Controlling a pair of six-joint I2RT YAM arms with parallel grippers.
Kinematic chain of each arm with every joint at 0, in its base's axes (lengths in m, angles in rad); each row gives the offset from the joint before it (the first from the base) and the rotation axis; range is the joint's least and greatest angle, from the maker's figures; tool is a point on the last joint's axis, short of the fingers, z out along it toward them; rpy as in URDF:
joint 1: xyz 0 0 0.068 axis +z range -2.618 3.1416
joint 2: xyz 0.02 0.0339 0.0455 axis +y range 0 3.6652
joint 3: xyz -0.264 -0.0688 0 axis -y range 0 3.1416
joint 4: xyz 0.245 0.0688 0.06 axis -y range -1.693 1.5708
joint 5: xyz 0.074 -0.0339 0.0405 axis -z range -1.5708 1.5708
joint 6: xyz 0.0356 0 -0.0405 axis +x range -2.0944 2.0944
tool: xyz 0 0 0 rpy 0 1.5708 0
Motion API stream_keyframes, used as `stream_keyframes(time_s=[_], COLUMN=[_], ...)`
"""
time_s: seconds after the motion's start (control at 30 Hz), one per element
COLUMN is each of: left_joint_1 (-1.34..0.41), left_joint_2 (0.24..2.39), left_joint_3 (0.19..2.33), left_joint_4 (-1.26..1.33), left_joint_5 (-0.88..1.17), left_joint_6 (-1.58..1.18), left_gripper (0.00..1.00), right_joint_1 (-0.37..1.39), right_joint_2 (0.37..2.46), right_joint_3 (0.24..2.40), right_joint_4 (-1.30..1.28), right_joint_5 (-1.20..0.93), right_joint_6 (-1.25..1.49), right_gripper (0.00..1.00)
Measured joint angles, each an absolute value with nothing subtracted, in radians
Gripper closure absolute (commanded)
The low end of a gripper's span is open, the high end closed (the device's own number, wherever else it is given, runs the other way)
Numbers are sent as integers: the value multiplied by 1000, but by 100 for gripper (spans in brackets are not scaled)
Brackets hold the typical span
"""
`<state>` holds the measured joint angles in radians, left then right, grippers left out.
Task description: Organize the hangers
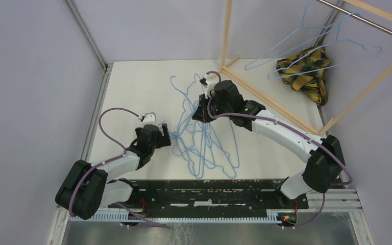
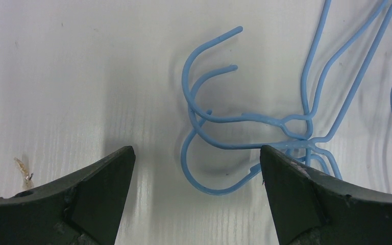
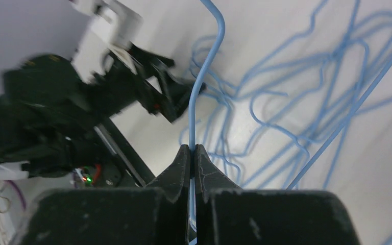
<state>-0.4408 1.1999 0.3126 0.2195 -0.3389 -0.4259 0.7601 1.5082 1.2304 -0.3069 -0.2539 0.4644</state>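
Wooden rack frame [image 1: 262, 94] stands just beside tangled hangers [image 1: 202, 144].

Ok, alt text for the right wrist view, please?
The right gripper, jaws shut, pinches one blue wire hanger. Beyond it, more hangers lie tangled on the white table, with the left arm in the background.

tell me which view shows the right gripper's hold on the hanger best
Right wrist: close up, the right gripper is pinched shut on the hanger wire. Top external shows that gripper small from above, with the contact hidden. Left wrist misses the grip.
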Motion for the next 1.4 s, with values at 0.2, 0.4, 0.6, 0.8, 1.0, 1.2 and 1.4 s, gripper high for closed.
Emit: stream_keyframes(time_s=[0.2, 0.4, 0.6, 0.8, 1.0, 1.2, 1.4], left_joint_1=[-441, -441, -441, -441, -441, -441, -441], left_joint_2=[1200, 1200, 1200, 1200, 1200, 1200, 1200], left_joint_3=[313, 313, 313, 313, 313, 313, 313], left_joint_4=[220, 220, 220, 220, 220, 222, 231], left_joint_5=[-339, -339, -339, -339, -338, -338, -337], left_joint_6=[-426, -426, -426, -426, -426, -426, -426], left_gripper=[1, 1, 1, 1, 1, 1, 1], right_joint_1=[798, 803, 793, 698, 548, 494, 455], right_joint_2=[1494, 1427, 1402, 1436, 1576, 1695, 1717], right_joint_3=[1395, 1401, 1449, 1606, 1810, 1937, 1949], right_joint_4=[-213, -169, -182, -203, -210, -248, -270], right_joint_5=[-187, 33, 231, 274, 262, 247, 241], right_joint_6=[509, 535, 528, 527, 550, 555, 554], right_gripper=[99, 99, 99, 99, 99, 99, 99])
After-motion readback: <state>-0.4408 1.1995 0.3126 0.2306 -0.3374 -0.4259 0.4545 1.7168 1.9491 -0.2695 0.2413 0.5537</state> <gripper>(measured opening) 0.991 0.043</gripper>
